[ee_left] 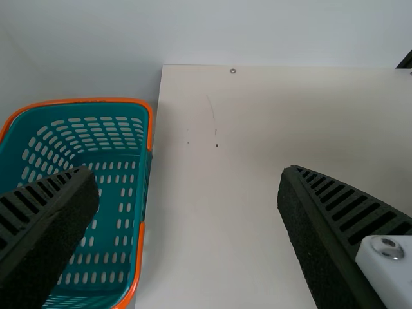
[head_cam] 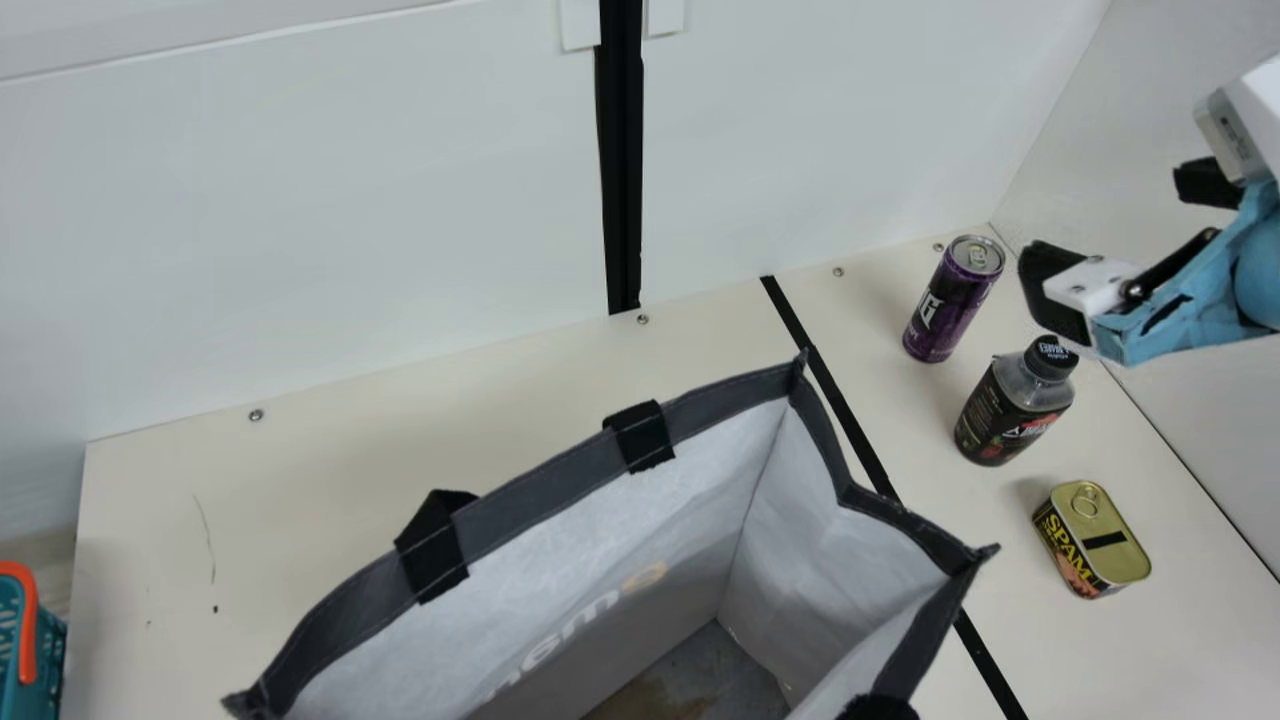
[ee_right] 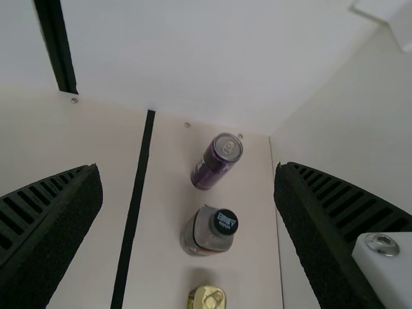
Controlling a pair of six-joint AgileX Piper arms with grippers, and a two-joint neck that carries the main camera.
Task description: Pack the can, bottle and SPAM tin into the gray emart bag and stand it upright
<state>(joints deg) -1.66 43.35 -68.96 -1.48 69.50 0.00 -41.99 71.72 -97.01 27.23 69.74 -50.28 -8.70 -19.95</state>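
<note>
Since the can (head_cam: 953,300), bottle (head_cam: 1010,410) and SPAM tin (head_cam: 1090,540) all lie along the right side of our table (head_cam: 540,400), we judge this a job for our right gripper (ee_right: 188,177). Its fingers are spread apart and grip nothing, and in the right wrist view all three things show beyond the gap between them. The main view puts it near the bottle, above it and toward the table's right edge. The can stands on end near the back right corner; the bottle stands nearer the front, the tin nearer still, lid up. With the can's and bottle's long axes upright, we would want to descend with a finger on either side. The gray bag (head_cam: 545,490) gapes upward, to the left of all three. Our left gripper (ee_left: 187,174), fingers also apart, is farther from them.
</note>
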